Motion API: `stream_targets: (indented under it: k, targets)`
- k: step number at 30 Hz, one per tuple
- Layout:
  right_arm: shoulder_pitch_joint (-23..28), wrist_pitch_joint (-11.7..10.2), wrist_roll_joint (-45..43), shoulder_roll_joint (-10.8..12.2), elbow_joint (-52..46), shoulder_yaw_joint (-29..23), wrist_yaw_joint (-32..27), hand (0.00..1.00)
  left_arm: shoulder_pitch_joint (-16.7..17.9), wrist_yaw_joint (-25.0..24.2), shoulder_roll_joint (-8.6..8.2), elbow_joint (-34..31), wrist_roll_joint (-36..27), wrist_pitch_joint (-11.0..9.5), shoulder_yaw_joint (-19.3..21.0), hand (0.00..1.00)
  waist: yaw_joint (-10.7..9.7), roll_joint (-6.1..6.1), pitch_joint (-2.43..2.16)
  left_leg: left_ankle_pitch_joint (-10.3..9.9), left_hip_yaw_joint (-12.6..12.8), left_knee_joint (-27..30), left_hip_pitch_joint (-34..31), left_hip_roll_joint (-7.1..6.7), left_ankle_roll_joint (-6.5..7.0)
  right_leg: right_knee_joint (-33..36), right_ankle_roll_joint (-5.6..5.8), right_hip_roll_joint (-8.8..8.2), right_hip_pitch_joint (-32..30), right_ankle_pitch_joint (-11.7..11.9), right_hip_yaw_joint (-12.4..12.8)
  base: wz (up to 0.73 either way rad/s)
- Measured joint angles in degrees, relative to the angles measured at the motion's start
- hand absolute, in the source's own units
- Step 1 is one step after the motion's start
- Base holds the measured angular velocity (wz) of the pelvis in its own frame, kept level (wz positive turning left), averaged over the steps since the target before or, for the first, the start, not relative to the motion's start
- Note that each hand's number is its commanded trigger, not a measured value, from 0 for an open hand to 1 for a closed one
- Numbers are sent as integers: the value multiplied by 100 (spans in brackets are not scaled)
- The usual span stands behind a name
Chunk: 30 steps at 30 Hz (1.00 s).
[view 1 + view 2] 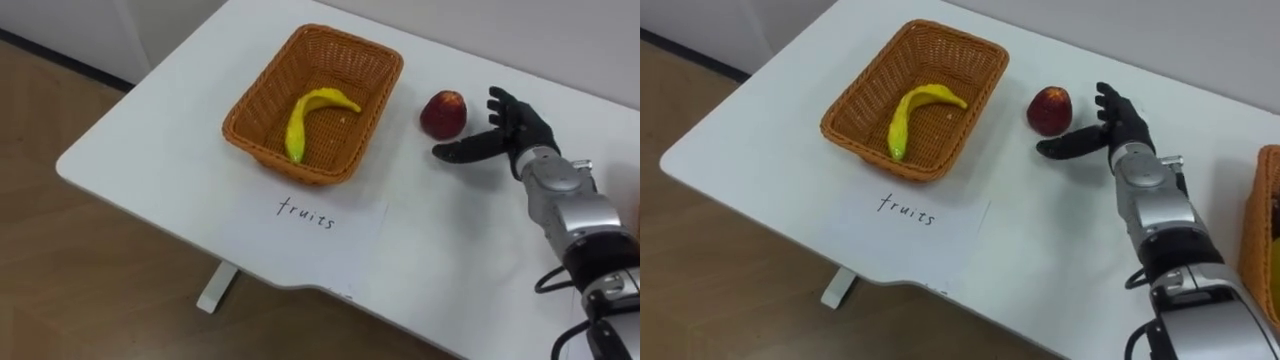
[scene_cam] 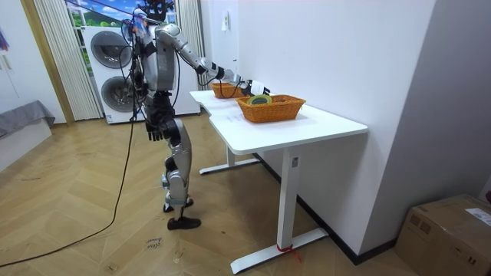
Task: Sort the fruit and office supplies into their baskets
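A brown wicker basket stands on the white table with a yellow banana lying inside it. A red apple rests on the table just right of the basket. My right hand is open at the apple's right side. Its fingers point up beside the fruit and its thumb reaches out below it; I cannot tell whether they touch. In the room view my left hand hangs by my hip, and I stand at the table's long front side.
A handwritten paper label lies in front of the basket near the table's front edge. A second wicker basket stands at the far right with items in it. Washing machines stand behind me.
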Motion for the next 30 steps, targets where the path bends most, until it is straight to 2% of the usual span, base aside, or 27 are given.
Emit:
stream_targets:
  k: [4,7,22,30]
  targets:
    - [-14,-7,-389,-10,84,77,29,0,-30,-28,98,0,-1,-4,-1,0,92,-101,33,2,-12,9,-28,2,-6,4,-4,3,-17,-2,-7,0]
    - [-100,24,-511,-10,182,77,72,0,-55,-46,130,-1,-1,-4,0,0,118,-162,38,1,-20,41,-86,-6,-4,2,-5,6,-50,-1,-17,0]
    - [-329,109,-599,-119,366,313,180,0,-113,-48,148,24,-4,2,-6,0,178,-208,26,6,-34,47,-170,-16,-4,1,-10,29,-114,3,-47,0]
    - [-349,109,-522,-166,395,313,125,0,-197,9,164,105,-6,-5,-80,0,280,-290,72,5,-38,38,-181,-12,-5,-3,-10,33,-125,3,-50,0]
